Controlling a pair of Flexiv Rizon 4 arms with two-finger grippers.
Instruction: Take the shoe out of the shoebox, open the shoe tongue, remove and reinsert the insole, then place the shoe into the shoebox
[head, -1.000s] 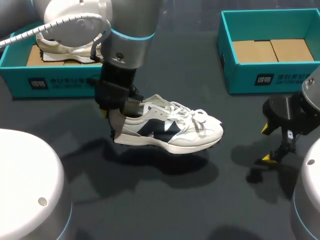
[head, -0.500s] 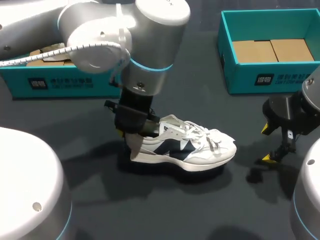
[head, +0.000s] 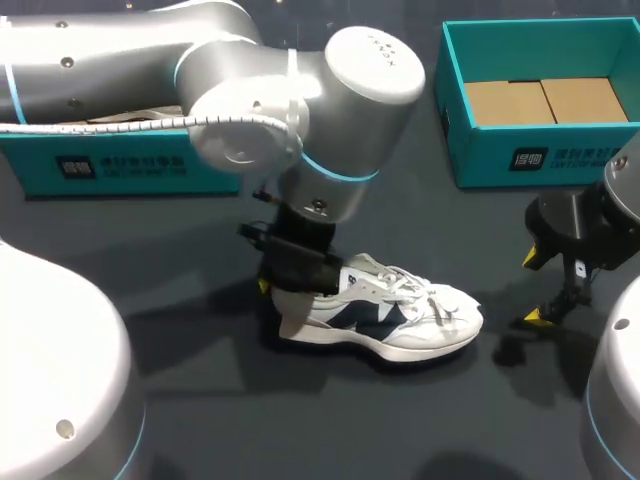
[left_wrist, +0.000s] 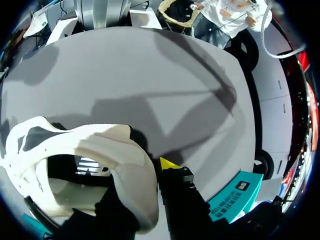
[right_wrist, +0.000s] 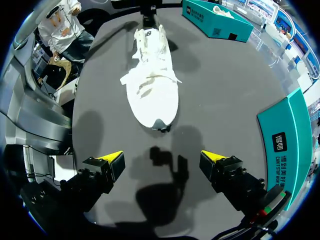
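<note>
A white sneaker with navy side marks (head: 395, 318) lies mid-table, toe pointing right, its sole at or just above the dark tabletop. My left gripper (head: 287, 296) is shut on its heel. In the left wrist view the heel collar (left_wrist: 127, 165) sits between the fingers, one yellow tip (left_wrist: 169, 163) outside it and the other finger inside the shoe. My right gripper (head: 536, 288) hangs open to the right of the toe with nothing in it. From the right wrist, the sneaker (right_wrist: 152, 85) lies ahead of the open gripper (right_wrist: 162, 159), laces loose.
A teal shoebox (head: 530, 150) with a cardboard floor stands at the back right. A second teal box (head: 120, 165) at the back left is largely hidden by my left arm. In the right wrist view it (right_wrist: 215, 22) holds another shoe.
My left arm has carried the sneaker rightward and toward the table's front, lowering it to the tabletop. The right arm has kept still.
</note>
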